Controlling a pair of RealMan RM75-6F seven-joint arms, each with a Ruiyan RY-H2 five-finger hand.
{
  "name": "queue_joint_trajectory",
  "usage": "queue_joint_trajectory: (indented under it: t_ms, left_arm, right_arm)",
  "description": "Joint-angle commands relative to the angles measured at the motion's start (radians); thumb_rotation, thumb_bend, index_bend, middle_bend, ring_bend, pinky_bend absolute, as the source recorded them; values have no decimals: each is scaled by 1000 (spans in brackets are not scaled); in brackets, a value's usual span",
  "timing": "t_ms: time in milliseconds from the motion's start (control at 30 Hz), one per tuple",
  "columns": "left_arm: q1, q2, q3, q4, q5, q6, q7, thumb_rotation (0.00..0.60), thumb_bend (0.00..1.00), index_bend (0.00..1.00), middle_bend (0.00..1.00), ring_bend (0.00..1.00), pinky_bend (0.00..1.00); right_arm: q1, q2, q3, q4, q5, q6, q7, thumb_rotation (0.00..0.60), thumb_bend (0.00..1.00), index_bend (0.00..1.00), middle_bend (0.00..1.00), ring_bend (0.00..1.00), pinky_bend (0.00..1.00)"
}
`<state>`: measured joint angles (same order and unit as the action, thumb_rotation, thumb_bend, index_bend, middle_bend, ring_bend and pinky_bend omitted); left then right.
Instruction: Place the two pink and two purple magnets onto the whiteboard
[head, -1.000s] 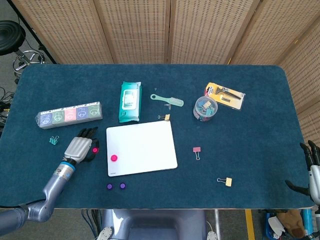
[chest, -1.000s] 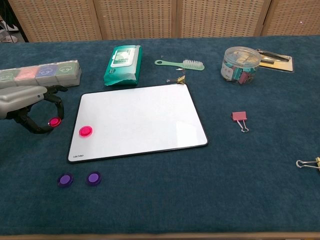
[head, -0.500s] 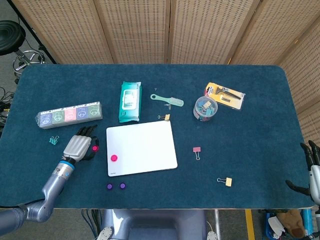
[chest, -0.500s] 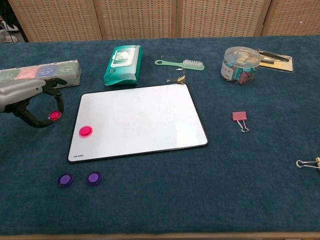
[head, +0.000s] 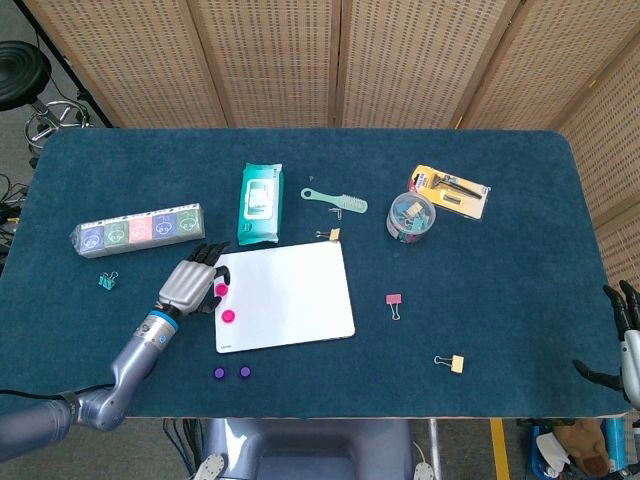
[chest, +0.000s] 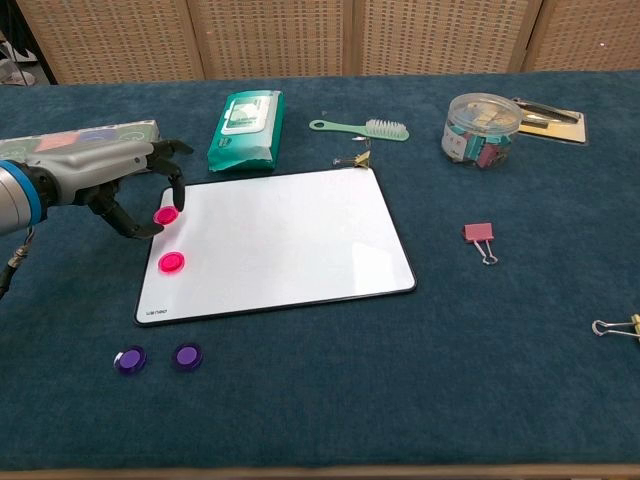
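Carrying the second pink magnet (chest: 165, 215), the left hand (chest: 110, 176) has travelled from the bare cloth at the whiteboard's 9 o'clock side to the board's left edge, where a second ago it hovered well clear of the frame. It pinches the magnet between thumb and a fingertip, holding it at the board's 10 o'clock corner region, apparently just above or barely touching the white surface; which of the two cannot be told. The whiteboard (chest: 290, 235) lies flat at the table's centre, and the first pink magnet (chest: 172, 263) already sits on it, just toward 6 o'clock from the held one. Two purple magnets (chest: 157, 358) wait side by side on the cloth off the board's 7 o'clock corner. The right hand (head: 622, 340) hangs off the table's edge at 4 o'clock, fingers apart and holding nothing. To finish this step well, the left hand should probably lower the magnet fully inside the black frame, keep it clear of the neighbouring pink one, and spread its fingers only once the magnet lies flat.
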<state>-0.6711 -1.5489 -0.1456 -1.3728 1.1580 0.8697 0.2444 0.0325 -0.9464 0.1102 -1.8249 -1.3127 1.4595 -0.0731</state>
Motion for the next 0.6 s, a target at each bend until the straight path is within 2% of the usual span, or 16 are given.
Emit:
queue_joint_trajectory:
  t_ms: [33,600]
  left_arm:
    - [-3,-10,4,4,-21,-1,19,600,376,582,0,0,0]
    - [-12,-41,14,47,-30,-5,-2,600,373,552,0,0,0]
  right_arm:
    - [0,2,1,2,2,0,4,600,0,0,0,0,0]
    - [0,8,4,2,7,-5,20,600,0,0,0,0,0]
